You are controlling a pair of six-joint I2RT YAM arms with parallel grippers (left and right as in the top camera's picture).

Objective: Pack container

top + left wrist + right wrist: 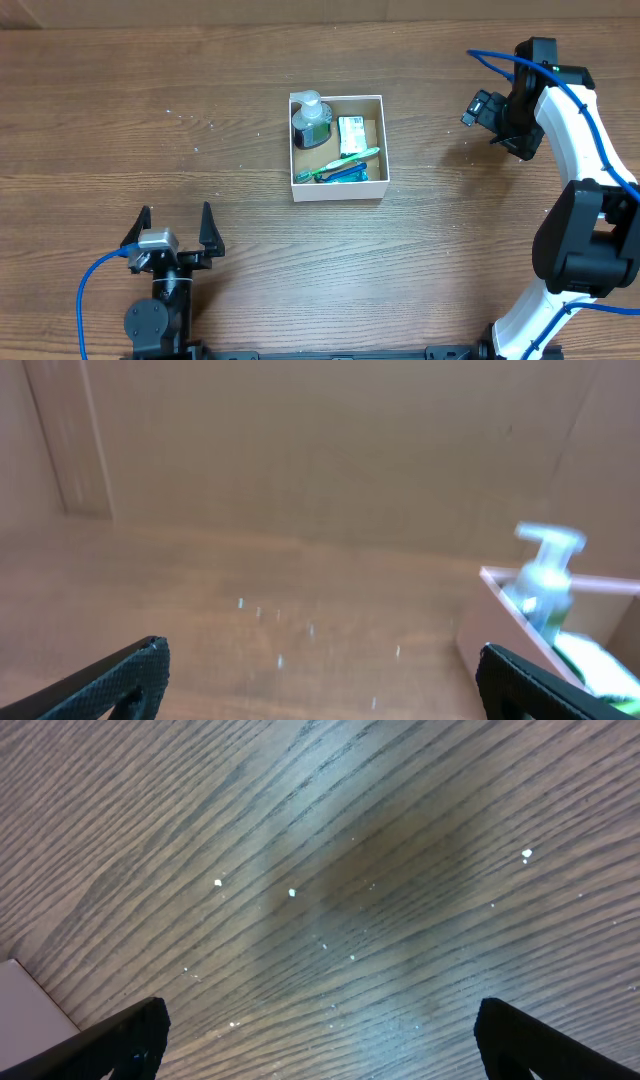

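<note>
Roughly at the centre of the overhead frame sits the container [338, 190], a square, shallow white-walled box on the wooden table [130, 110]. Inside it, a clear pump bottle [311, 122] stands in the upper-left corner. A small green-and-white box [350, 134] lies to the right of the bottle. A green toothbrush [345, 160] and a blue toothbrush [348, 176] lie slantwise along the lower side (close together, though I cannot tell whether they touch).

The left gripper [174, 228] is at the lower left of the overhead frame, well apart from the container. Its fingers are spread wide with nothing between them. Its own wrist view, somewhat blurred, agrees: the fingertips [120, 675] sit at the bottom corners with bare table between. In that view the container [500, 605] is at the right edge, and the pump bottle [545, 575] rises above its wall.

The right gripper [480, 108] is at the upper right of the overhead frame, also well apart from the container. In its wrist view the fingers [125, 1035] stand wide apart and hold nothing. Only wood grain with pale specks lies between them.
</note>
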